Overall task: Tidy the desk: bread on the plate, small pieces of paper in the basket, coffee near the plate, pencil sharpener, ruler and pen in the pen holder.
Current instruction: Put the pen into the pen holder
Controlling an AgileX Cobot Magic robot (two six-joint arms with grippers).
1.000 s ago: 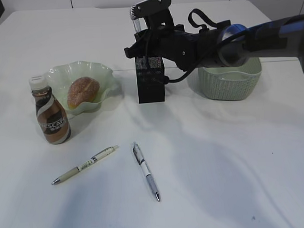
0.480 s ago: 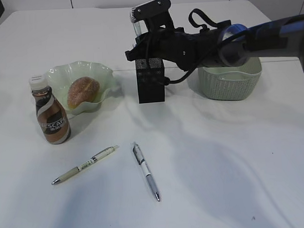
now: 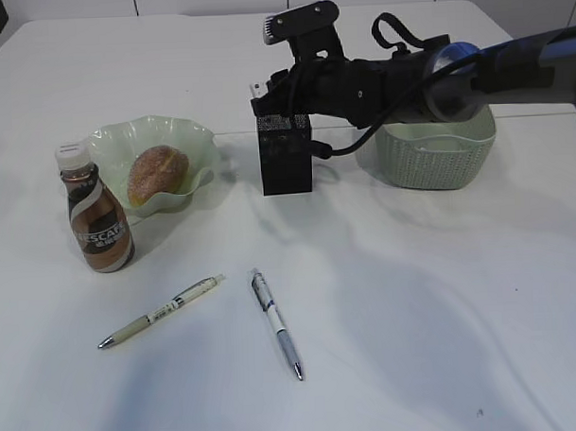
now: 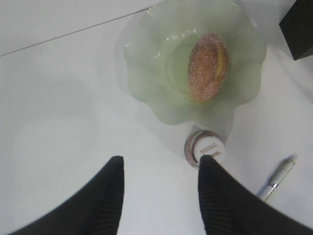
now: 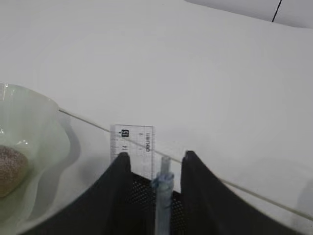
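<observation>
Right gripper [image 5: 152, 164] sits directly over the black mesh pen holder [image 3: 285, 164], jaws parted with nothing pinched; the clear ruler [image 5: 132, 148] and a clear pen [image 5: 163, 196] stand upright in the holder between and just beyond its fingers. Left gripper [image 4: 160, 169] hangs open and empty, with the coffee bottle [image 4: 205, 148] just ahead of its fingertips and the bread [image 4: 209, 64] in the green plate [image 4: 146, 58] beyond that. Basket [image 3: 428, 154] sits under the right arm, and two pens [image 3: 276, 322] [image 3: 161, 312] lie on the desk [image 3: 443, 314] well apart from both grippers.
</observation>
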